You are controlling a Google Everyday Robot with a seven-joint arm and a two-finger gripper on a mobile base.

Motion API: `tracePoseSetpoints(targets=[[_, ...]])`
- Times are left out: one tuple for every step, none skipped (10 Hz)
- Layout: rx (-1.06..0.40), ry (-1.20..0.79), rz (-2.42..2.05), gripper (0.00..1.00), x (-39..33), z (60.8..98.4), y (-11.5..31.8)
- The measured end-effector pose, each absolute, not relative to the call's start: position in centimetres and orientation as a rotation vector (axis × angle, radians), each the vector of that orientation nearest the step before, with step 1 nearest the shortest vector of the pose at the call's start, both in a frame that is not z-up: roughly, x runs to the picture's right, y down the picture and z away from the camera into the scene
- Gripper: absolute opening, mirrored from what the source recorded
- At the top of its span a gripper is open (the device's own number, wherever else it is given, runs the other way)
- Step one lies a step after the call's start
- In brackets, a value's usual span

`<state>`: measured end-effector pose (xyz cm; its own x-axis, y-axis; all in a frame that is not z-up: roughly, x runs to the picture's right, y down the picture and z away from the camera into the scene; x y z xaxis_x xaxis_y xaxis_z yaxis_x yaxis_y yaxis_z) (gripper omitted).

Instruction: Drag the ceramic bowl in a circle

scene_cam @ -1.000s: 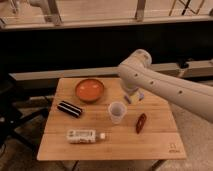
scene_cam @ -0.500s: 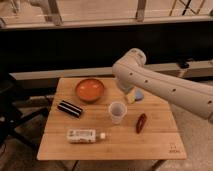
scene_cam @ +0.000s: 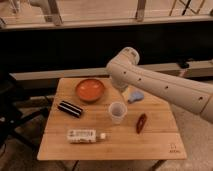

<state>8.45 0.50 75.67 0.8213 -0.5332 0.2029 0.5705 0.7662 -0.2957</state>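
The ceramic bowl (scene_cam: 90, 90), round, shallow and orange-red, sits on the far left part of the wooden table (scene_cam: 160, 145). My white arm reaches in from the right, its bend above the table's far edge. The gripper (scene_cam: 121, 89) hangs just below that bend, mostly hidden by the arm, a little to the right of the bowl and apart from it. It holds nothing. A small translucent white cup (scene_cam: 117, 112) stands upright in the middle of the table, in front of the gripper.
A blue object (scene_cam: 135, 95) lies right of the gripper. A dark red item (scene_cam: 142, 122) lies at the right, a black box (scene_cam: 70, 108) at the left, and a white bottle (scene_cam: 85, 135) on its side near the front. A dark wall runs behind the table.
The arm has swung left over the table's far side, bringing the gripper closer to the bowl. Nothing on the table has moved.
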Motion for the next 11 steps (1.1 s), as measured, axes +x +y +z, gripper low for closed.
tracePoseSetpoints(targets=[[-0.355,-0.113,-0.611,0.8,8.1,76.0,0.4],[-0.354,-0.119,-0.623,0.8,7.7,76.3,0.3],[-0.351,-0.124,-0.63,0.8,7.6,76.4,0.2],[-0.348,-0.128,-0.634,0.8,7.6,76.5,0.2],[-0.344,-0.136,-0.643,0.8,6.9,76.7,0.0],[-0.342,-0.145,-0.655,0.8,6.3,77.0,-0.1],[-0.34,-0.149,-0.663,0.8,6.3,77.2,-0.3],[-0.336,-0.154,-0.67,0.8,6.3,77.4,-0.4],[-0.334,-0.158,-0.676,0.8,6.1,77.6,-0.4],[-0.33,-0.165,-0.686,0.8,5.7,77.9,-0.5],[-0.328,-0.173,-0.692,0.8,5.5,78.2,-0.5]])
